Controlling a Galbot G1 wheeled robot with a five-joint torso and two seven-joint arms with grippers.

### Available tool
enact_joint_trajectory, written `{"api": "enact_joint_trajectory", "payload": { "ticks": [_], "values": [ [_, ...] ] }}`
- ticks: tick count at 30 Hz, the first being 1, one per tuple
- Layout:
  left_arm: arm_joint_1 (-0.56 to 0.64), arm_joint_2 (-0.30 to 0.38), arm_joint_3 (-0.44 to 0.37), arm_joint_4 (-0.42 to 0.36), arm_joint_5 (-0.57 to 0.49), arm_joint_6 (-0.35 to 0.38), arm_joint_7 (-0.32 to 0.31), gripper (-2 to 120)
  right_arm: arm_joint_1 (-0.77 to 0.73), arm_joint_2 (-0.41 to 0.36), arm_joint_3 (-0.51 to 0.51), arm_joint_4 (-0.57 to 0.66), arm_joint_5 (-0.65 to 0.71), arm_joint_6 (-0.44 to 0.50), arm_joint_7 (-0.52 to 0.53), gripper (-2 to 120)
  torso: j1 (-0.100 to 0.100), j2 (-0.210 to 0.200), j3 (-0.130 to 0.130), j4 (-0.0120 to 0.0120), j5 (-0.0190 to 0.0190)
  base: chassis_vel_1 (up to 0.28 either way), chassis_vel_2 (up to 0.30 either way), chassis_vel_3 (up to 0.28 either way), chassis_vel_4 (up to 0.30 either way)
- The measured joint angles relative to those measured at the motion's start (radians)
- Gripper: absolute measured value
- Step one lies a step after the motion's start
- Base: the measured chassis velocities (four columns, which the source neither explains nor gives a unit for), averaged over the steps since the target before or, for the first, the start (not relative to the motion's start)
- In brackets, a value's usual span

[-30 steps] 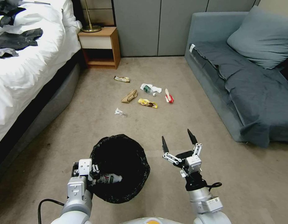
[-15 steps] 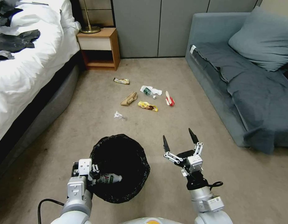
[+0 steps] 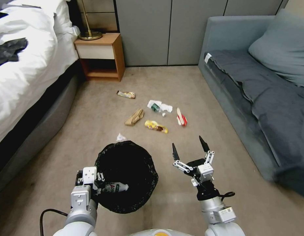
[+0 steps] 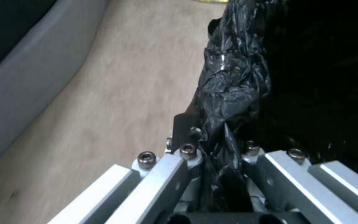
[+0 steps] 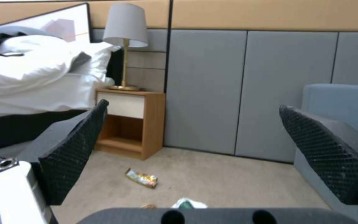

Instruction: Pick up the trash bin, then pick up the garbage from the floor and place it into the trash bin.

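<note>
Head view | left gripper (image 3: 93, 187) fingers clamped on trash bin (image 3: 126, 177) liner rim, bin held low, one bottle (image 3: 116, 187) inside | right gripper (image 3: 188, 151) spread wide, empty, beside bin | on floor (image 3: 93, 124): foil wrapper (image 3: 126, 94), bottle with tissue (image 3: 159, 107), paper bag (image 3: 134, 117), yellow wrapper (image 3: 156, 126), carton (image 3: 181, 117), tissue (image 3: 120, 137) | most pickups left

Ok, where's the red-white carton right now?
Head view: the red-white carton lies on the carpet ahead of the open right gripper, right of the yellow wrapper.

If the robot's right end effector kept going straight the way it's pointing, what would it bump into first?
Probably the grey wall across the room. The open right end effector points forward toward it, well above the floor.
</note>
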Motion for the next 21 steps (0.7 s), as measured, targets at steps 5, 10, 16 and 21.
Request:
{"api": "enact_joint_trajectory", "payload": {
  "ticks": [5, 10, 16, 21],
  "values": [
    [-0.001, 0.000, -0.001, 0.000, -0.001, 0.000, 0.000, 1, -0.002, 0.001, -0.001, 0.000, -0.001, 0.002, 0.000, 100, 0.000, 0.000, 0.000, -0.0004, -0.0006, -0.382, 0.365, 0.381, -0.353],
    [-0.003, 0.000, -0.001, 0.000, -0.002, 0.001, -0.002, 1, -0.003, 0.002, -0.001, 0.000, -0.005, 0.005, -0.002, 100, 0.000, 0.000, 0.000, -0.0003, -0.0006, -0.350, 0.353, 0.356, -0.359],
    [-0.003, 0.000, -0.002, -0.001, -0.002, 0.003, -0.004, 1, -0.003, 0.003, -0.002, -0.001, -0.007, 0.007, -0.005, 100, 0.000, 0.000, 0.000, 0.0000, 0.0000, -0.328, 0.331, 0.323, -0.332],
    [-0.004, -0.001, -0.002, -0.001, -0.003, 0.003, -0.005, 1, 0.000, 0.006, -0.003, -0.006, -0.006, 0.019, -0.012, 100, 0.000, 0.000, 0.000, -0.0003, -0.0007, -0.332, 0.330, 0.322, -0.332]
  ]
}}
